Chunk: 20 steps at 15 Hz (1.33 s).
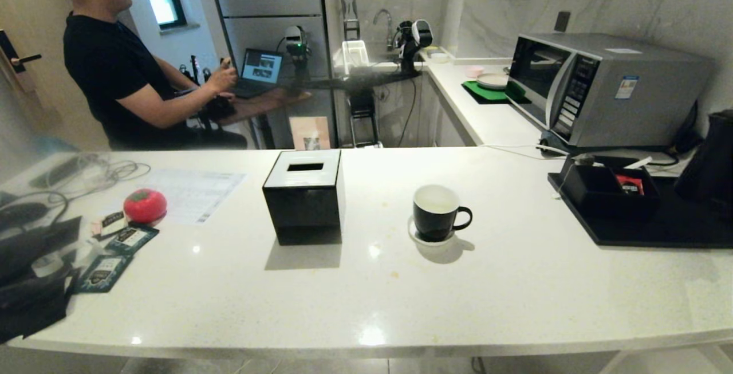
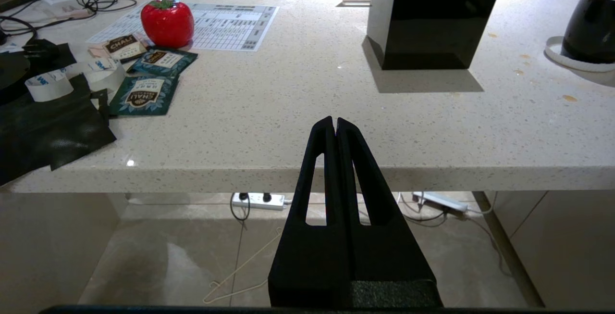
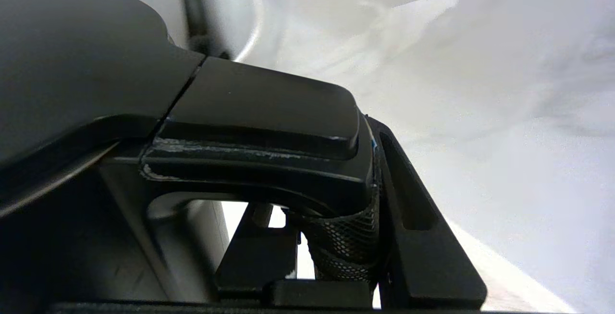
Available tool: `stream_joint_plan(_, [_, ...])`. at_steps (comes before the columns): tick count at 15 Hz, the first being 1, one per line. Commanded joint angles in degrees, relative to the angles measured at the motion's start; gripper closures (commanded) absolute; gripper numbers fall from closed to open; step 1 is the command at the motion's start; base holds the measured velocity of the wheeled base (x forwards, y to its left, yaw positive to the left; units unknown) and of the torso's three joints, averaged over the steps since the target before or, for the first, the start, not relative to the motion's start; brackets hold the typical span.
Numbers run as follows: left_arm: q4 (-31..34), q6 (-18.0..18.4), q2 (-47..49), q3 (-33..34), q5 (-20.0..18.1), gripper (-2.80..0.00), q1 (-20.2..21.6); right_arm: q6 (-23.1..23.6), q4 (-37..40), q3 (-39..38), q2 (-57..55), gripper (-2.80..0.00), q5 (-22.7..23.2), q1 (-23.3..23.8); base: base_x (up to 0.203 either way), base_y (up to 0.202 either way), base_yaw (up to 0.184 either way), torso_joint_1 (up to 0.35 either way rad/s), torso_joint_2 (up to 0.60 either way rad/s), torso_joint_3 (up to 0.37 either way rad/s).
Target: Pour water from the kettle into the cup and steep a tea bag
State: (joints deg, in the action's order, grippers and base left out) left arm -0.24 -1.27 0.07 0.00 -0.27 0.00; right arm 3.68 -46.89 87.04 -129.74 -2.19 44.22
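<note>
A: Where is your room to move?

B: Your counter (image 1: pixel 515 282) runs wide and pale, its near edge curving across the bottom of the head view. The broadest bare stretch lies in front of the cup (image 1: pixel 436 212) and to its right, up to the black tray (image 1: pixel 658 231). On your left, the black cube box (image 1: pixel 304 195) stands near the cup but apart from it. Further left lie teal sachets (image 1: pixel 123 242), a red tomato-shaped thing (image 1: pixel 145 205), a printed sheet (image 1: pixel 189 191) and cables (image 1: pixel 86 170).

A: And the grippers?

B: Your left gripper (image 2: pixel 335 124) hangs off the counter's near edge, fingers pressed together, holding nothing. Your right gripper (image 3: pixel 336 237) is clamped on the kettle's handle; the right wrist view shows a finger (image 3: pixel 423 237) against the textured grip below the lid.

A: Where is the kettle, and how do things point?

B: The kettle (image 1: pixel 713 159) is held at the far right edge of the head view, over the tray, cut off by the frame, so you cannot tell its spout direction there. The cup stands upright on its white saucer (image 1: pixel 421 236), handle pointing to your right, toward the tray. Its inside is white.

A: The room?

B: A microwave (image 1: pixel 601 87) stands behind the tray on a side counter. A person (image 1: pixel 126 65) sits beyond the counter at a laptop (image 1: pixel 260 70). Walls are marbled.
</note>
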Motion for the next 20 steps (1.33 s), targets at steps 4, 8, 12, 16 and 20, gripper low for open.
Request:
stream_joint_plan(4, [0.0, -0.1, 0.0, 0.0, 0.0, 0.00, 0.0, 0.0, -0.6, 3.9, -4.0, 0.00, -0.3, -2.2, 0.000, 0.000, 0.000, 0.000, 0.00, 0.000])
stream_joint_plan(8, [0.0, -0.1, 0.0, 0.0, 0.0, 0.00, 0.0, 0.4, -1.5, 4.5, -6.0, 0.00, -2.4, -2.6, 0.000, 0.000, 0.000, 0.000, 0.00, 0.000])
stream_joint_plan(12, [0.0, -0.1, 0.0, 0.0, 0.0, 0.00, 0.0, 0.6, -2.5, 5.6, -8.0, 0.00, -2.5, -2.6, 0.000, 0.000, 0.000, 0.000, 0.00, 0.000])
stream_joint_plan(16, [0.0, -0.1, 0.0, 0.0, 0.0, 0.00, 0.0, 0.7, -4.2, 5.6, -9.4, 0.00, -2.5, -2.6, 0.000, 0.000, 0.000, 0.000, 0.00, 0.000])
stream_joint_plan(20, [0.0, -0.1, 0.0, 0.0, 0.0, 0.00, 0.0, 1.6, -5.3, 5.7, -10.5, 0.00, -2.5, -2.6, 0.000, 0.000, 0.000, 0.000, 0.00, 0.000])
